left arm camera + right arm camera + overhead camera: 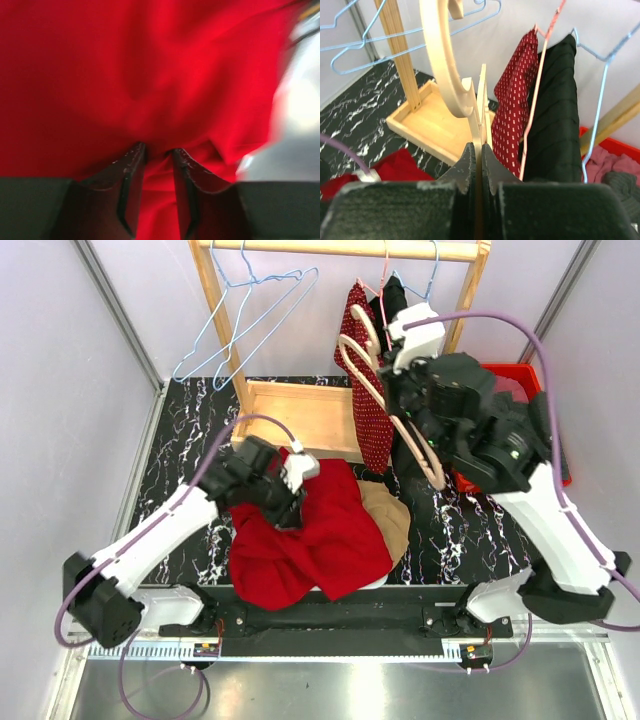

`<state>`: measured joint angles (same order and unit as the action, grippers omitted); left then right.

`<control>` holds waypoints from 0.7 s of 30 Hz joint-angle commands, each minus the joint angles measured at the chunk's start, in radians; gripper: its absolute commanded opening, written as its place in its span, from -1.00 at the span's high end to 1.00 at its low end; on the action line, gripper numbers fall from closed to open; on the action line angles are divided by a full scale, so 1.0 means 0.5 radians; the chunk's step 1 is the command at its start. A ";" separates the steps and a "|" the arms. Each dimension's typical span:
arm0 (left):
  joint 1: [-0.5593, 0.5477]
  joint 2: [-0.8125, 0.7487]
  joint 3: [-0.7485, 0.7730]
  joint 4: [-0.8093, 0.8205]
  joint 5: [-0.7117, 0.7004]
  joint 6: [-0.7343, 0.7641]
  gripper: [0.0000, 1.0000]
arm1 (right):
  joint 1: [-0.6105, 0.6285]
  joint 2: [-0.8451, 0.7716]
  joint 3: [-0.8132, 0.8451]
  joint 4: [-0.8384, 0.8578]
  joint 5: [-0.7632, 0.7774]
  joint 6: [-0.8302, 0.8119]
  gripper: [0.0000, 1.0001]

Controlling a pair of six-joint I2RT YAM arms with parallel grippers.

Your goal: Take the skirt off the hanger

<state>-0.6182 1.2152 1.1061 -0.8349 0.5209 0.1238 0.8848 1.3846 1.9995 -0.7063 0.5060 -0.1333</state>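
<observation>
Top: red skirt (305, 535) heaped on marbled surface (190, 430), off the wooden hanger (432, 476). Left gripper (290, 510) is releasing it. Right gripper (392, 390) holds the hanger up.
Left wrist: gripper (157, 150) slightly parted, skirt (150, 75) fabric in gap.
Right wrist: gripper (479, 152) clamped on hanger (437, 50).

One wooden rack (215, 310) carries three light-blue wire hangers (245, 278) and one pink wire hanger (540, 75), beside one wooden hanger (440, 60), two hanging garments, one red-dotted (372, 410) and one black (555, 110), one red skirt (310, 535), one beige cloth (392, 520) and one red bin (505, 370).
</observation>
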 commanded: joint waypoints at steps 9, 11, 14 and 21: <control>-0.132 0.582 -0.172 -0.177 -1.036 0.421 -0.98 | -0.284 0.798 1.126 0.179 -0.174 0.018 1.00; -0.141 0.543 -0.138 -0.177 -1.093 0.446 -0.97 | -0.364 1.007 1.320 0.152 -0.242 0.043 1.00; -0.159 0.383 -0.007 -0.208 -1.079 0.489 -0.98 | -0.456 1.200 1.548 0.191 -0.340 0.092 1.00; -0.163 -0.175 0.267 -0.291 -1.097 0.427 -0.98 | -0.558 1.406 1.554 0.440 -0.564 0.190 1.00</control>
<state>-0.6983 1.2911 1.1328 -0.9802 0.0360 0.3252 0.6170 2.0514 2.7304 -0.6098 0.3119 -0.0761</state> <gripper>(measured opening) 0.984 0.033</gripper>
